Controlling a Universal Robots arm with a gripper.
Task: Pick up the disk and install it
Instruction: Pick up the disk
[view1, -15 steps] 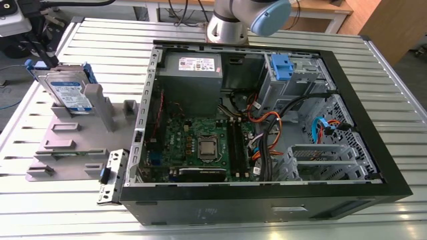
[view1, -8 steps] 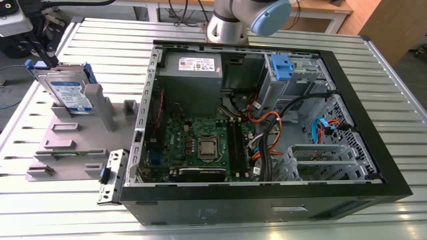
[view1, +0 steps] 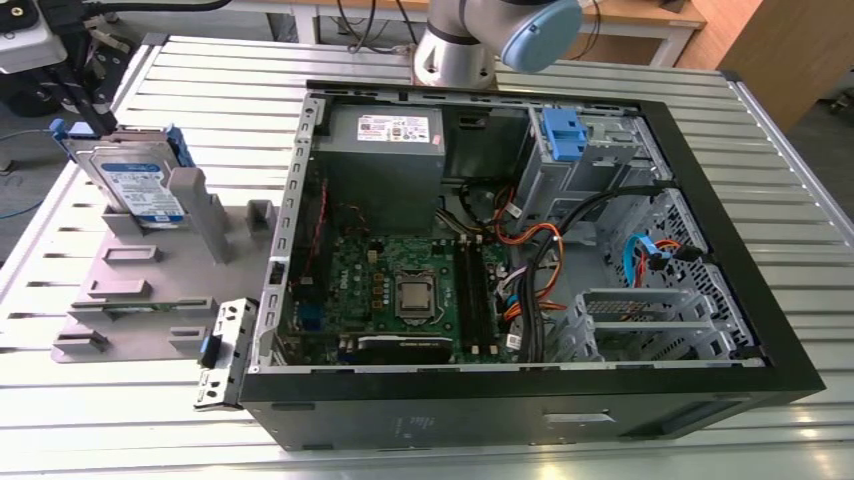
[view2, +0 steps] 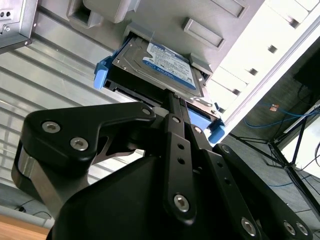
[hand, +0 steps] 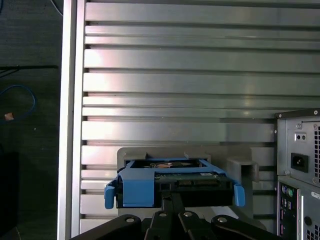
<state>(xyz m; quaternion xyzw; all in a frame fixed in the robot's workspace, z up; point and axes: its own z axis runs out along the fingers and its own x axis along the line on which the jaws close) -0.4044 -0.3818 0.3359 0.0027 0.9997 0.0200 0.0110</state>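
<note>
The disk (view1: 134, 185) stands on edge in a slot of the grey holder (view1: 147, 285) at the exterior view's left, outside the computer case (view1: 534, 400). Its blue rail frame (hand: 140, 187) is plain in both wrist views, its white-and-blue label only in the second. My gripper (view1: 94, 122) comes down on the disk's upper end. Both fingers (view2: 176, 120) lie pressed together, tips against the middle of that end (hand: 171, 194). They pinch no part of the disk.
The case lies open with the motherboard (view1: 400, 290), a grey power-supply box (view1: 387, 145), a drive cage with a blue clip (view1: 567, 135) and loose cables (view1: 627, 260). The ribbed metal table (hand: 175, 65) ends close to the left of the holder; the case's rear panel (hand: 300, 165) is beside it.
</note>
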